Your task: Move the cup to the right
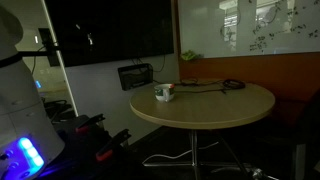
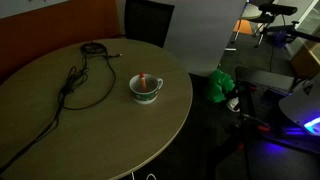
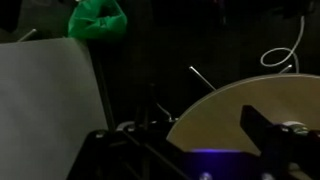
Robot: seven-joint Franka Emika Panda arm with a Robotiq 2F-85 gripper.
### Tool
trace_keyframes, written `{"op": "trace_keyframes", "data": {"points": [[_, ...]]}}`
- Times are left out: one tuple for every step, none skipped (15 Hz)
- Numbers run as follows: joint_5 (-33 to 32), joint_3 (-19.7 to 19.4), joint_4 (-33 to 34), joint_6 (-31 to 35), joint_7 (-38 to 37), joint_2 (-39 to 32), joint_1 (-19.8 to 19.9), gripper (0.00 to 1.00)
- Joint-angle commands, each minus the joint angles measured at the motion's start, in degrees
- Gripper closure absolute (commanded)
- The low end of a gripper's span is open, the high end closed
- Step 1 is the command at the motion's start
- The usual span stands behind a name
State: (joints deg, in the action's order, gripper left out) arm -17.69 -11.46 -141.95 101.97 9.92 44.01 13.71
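Here, cup (image 2: 146, 87) rests on round table (image 2: 95, 140) (dimly lit).

You see a round wooden counter (image 1: 235, 105) across the middle of both exterior views. A black cable (image 2: 85, 75) loops over its upper left part in an exterior view and trails toward the lower left edge. A dark screen (image 1: 105, 28) fills the upper left and a whiteboard (image 1: 250, 25) the upper right. A green object (image 2: 218, 85) lies just right of the counter's edge, below a white panel (image 2: 200, 35).
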Motion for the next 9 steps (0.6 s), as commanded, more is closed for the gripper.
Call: {"op": "trace_keyframes", "data": {"points": [[-0.53,-0.72,0.20,-0.37,-0.55,0.11,-1.06,0.00],[-0.53,-0.72,0.21,-0.36,-0.55,0.11,-1.06,0.00],[-0.53,-0.72,0.21,-0.36,-0.55,0.11,-1.06,0.00],[-0.53,-0.72,0.21,-0.36,-0.55,0.11,-1.06,0.00],[-0.53,-0.72,0.21,-0.36,-0.55,0.11,-1.06,0.00],[-0.53,-0.72,0.21,-0.36,-0.55,0.11,-1.06,0.00],[-0.53,-0.72,0.21,-0.36,-0.55,0.11,-1.06,0.00],[-0.29,-0.16,0.15,-0.21,-2.05,-0.51,-0.95,0.00],[0.23,0.64,-0.04,-0.09,-4.20,-1.48,-0.98,0.00]]}}
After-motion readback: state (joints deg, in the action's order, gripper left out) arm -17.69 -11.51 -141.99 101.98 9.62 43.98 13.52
